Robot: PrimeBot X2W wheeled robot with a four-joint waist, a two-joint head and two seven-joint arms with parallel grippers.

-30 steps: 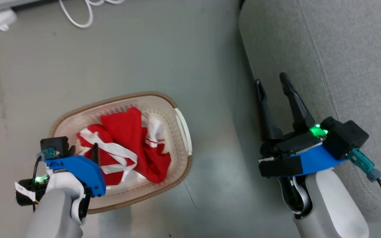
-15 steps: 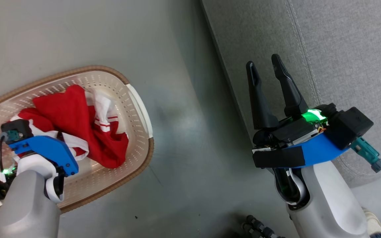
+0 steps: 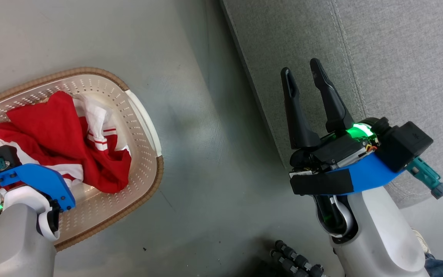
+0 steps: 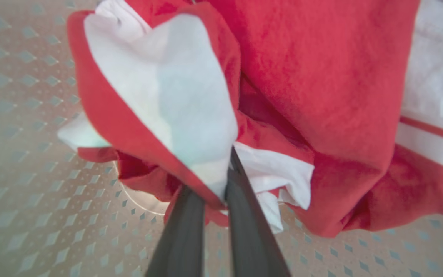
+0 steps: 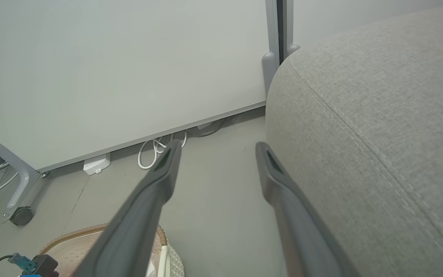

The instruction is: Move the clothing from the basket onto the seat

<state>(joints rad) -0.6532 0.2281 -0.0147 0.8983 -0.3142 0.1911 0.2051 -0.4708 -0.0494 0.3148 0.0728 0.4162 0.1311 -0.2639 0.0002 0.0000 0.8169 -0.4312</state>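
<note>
Grip just made: my left gripper has closed on the clothing.

Wide a moment ago, it now pinches a red-and-white fold. The clothing still lies in the basket, so I judge lifting comes next. My right gripper hangs wide open beside the seat.

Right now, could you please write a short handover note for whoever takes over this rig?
Left gripper: shut on a fold of the red fabric clothing with white bands, down inside the cream perforated plastic basket.
Right gripper: open, empty, above the grey floor beside the grey upholstered seat.
Done: one fold gripped; all the clothing lies in the basket, none on the seat in view.
Left: lift it out, carry it to the seat, release, then return for the rest.
</note>
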